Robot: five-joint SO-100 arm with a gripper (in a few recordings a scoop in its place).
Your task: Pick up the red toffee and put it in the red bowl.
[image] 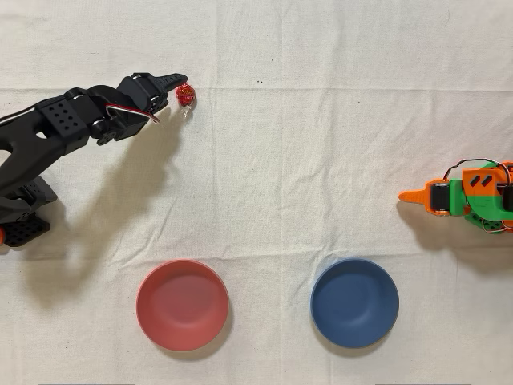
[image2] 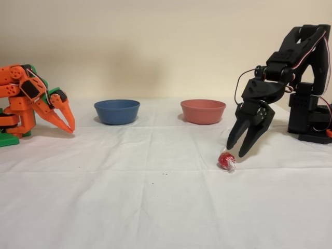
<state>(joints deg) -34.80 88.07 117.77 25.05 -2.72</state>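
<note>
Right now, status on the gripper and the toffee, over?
Gripper open, tips down, just above and beside toffee. Toffee on cloth, not gripped. Red bowl empty, nothing between it and toffee.

White-clothed table [image: 321, 160], red toffee [image: 185, 95], red bowl [image: 182, 305], blue bowl [image: 354, 302]

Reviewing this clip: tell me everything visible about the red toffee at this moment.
The red toffee is a small round candy in shiny red foil, with a clear crinkled wrapper tail sticking out at its lower right in the fixed view. It lies on the white cloth, well apart from both bowls. The black arm's gripper hangs just above and beside it, jaws parted; nothing appears to grip it. In the overhead view the toffee sits right at the fingertips.
</note>
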